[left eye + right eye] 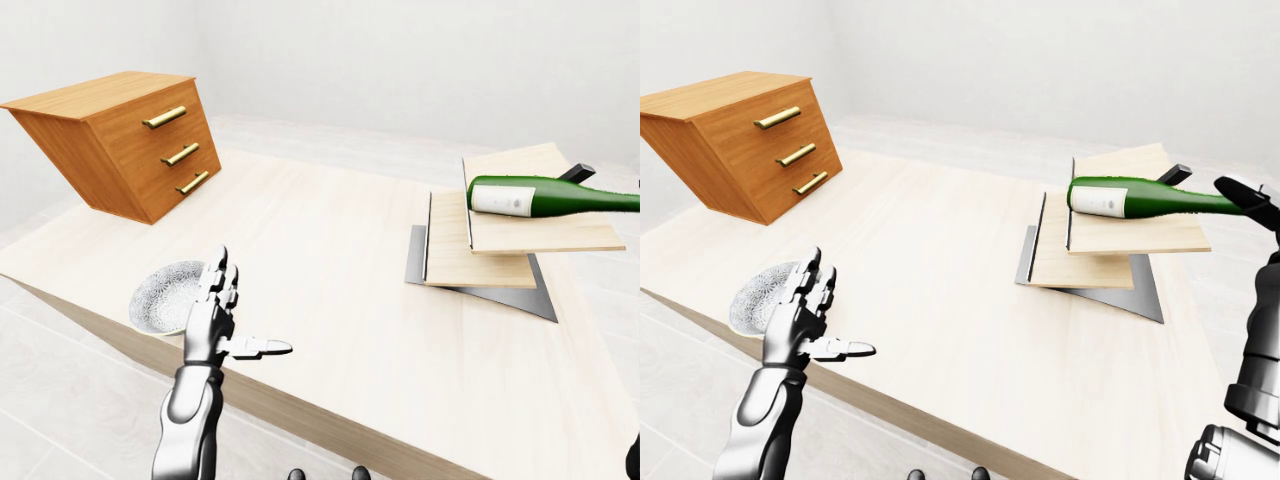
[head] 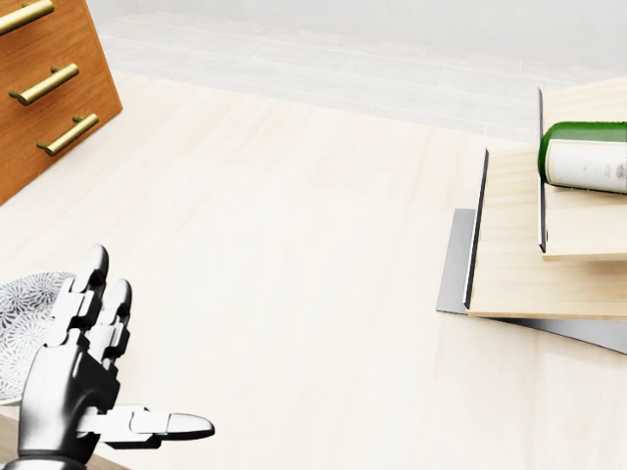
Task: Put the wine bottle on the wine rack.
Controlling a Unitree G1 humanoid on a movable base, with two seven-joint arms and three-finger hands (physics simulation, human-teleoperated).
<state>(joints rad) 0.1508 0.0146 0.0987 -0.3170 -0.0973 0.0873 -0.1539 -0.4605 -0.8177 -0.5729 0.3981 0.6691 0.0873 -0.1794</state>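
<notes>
The green wine bottle point(image 1: 1130, 200) with a white label lies on its side, just over the top board of the wine rack point(image 1: 1080, 255), a stack of slanted wooden boards on a grey metal base. The bottle's neck points to the right of the right-eye view, where my right hand point(image 1: 1248, 198) closes round its end. The head view shows only the bottle's base point(image 2: 583, 157) at the right edge. My left hand point(image 1: 235, 320) hovers low at the left over the table's near edge. It is open, with its fingers up, its thumb out and nothing in it.
A wooden chest of drawers point(image 1: 120, 140) with brass handles stands tilted at the upper left. A patterned glass bowl point(image 1: 165, 295) sits just left of my left hand by the table edge point(image 1: 330, 425). The light wooden tabletop point(image 1: 320, 240) spreads between hand and rack.
</notes>
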